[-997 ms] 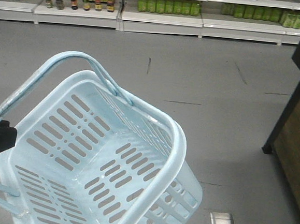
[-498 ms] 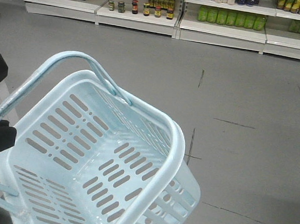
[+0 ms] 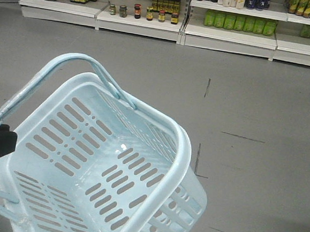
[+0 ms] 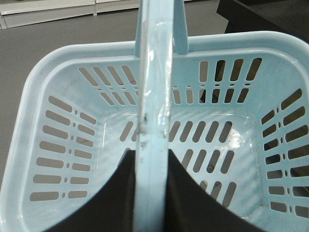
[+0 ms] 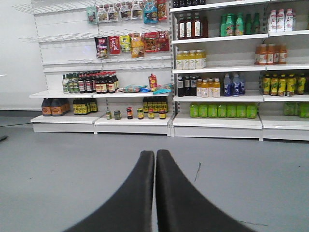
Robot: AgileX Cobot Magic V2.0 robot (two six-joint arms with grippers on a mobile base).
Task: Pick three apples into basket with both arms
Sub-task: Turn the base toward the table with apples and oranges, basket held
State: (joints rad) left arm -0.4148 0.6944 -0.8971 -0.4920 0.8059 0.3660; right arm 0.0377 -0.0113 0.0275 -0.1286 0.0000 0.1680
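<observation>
Left gripper (image 4: 150, 155) clamps basket (image 4: 87, 52) handle (image 4: 155, 72); basket seemingly empty; right gripper (image 5: 155, 155) closed.

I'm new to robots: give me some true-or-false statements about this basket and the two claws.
1. The basket is empty. True.
2. The left gripper is shut on the basket's handle. True.
3. The right gripper is wide open. False: its fingers are closed together, holding nothing.
4. Three apples lie on the floor. False: no apples are in view.
5. Green bottles stand on a shelf. True.
</observation>
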